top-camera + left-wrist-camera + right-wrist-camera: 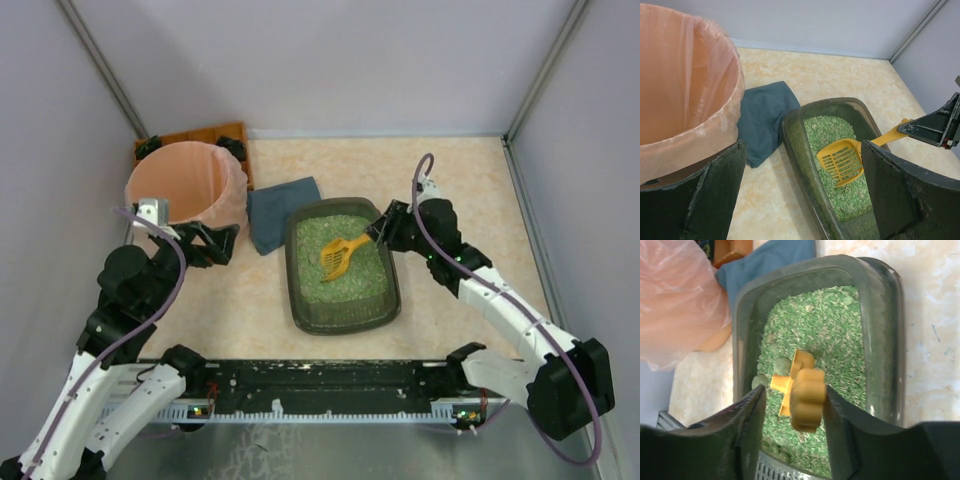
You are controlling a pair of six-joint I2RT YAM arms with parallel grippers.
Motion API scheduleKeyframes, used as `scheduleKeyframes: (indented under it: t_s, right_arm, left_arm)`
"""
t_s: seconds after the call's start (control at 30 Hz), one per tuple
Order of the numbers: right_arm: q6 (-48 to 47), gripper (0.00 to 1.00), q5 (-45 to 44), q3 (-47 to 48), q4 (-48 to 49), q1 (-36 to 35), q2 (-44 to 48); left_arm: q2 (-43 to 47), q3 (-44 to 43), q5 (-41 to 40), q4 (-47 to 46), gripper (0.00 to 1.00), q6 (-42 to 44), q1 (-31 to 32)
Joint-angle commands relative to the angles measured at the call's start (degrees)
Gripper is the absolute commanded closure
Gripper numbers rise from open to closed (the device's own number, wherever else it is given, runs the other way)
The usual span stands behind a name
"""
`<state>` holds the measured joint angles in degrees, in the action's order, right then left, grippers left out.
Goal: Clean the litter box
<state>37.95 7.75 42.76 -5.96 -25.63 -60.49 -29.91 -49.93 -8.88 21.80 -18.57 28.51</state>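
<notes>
Top external view first: beige marbled tabletop (460, 190) with grey walls around it. Biggest thing on it is the litter box (340, 320), a dark grey-green tray with rounded corners. It sits mid-table between the two arms, long side running away from us, and is filled with green granules (350, 285).

Left of it and further back is the round pink bucket (230, 200), lined with a thin pink bag. A dark blue cloth (275, 215) lies flat between bucket and litter box, touching both. We see an orange-brown tray (200, 135) behind the bucket, mostly hidden by it.

Left gripper (228, 243) hangs just beside the bucket's near right side. Its jaws are spread wide with nothing between them.

Right gripper (380, 232) is at the litter box's far right corner, over the rim. Its jaws are partly spread around the handle end of the yellow scoop (340, 255). Right wrist view shows the handle against one finger and a clear gap to the other, so we don't call it a pinch.

Scoop's slotted head rests on the granules near the middle of the box, handle angled up toward the right gripper.

Smallest: a couple of rounded greenish lumps (782, 365) in the granules right by the scoop.
</notes>
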Motion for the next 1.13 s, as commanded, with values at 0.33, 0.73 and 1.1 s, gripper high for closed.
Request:
scheduleKeyframes:
  t_s: [0.33,0.73,1.1]
  right_arm:
    - [-17.7,0.2,-12.8,14.3,-23.0,5.0,7.5]
    - [-20.4,0.18,-23.4,5.8,-24.3,5.0,26.9]
    - [-19.7,0.17,-25.0,-0.4,-20.1,4.9,34.3]
  left_arm:
    - [-6.2,2.6,2.4,-3.3,0.0,-1.1,-0.2]
    - [-8.4,4.5,3.2,-6.5,0.0,-0.7,-0.2]
    - [-8.7,5.5,3.0,-7.2,0.0,-0.1,-0.2]
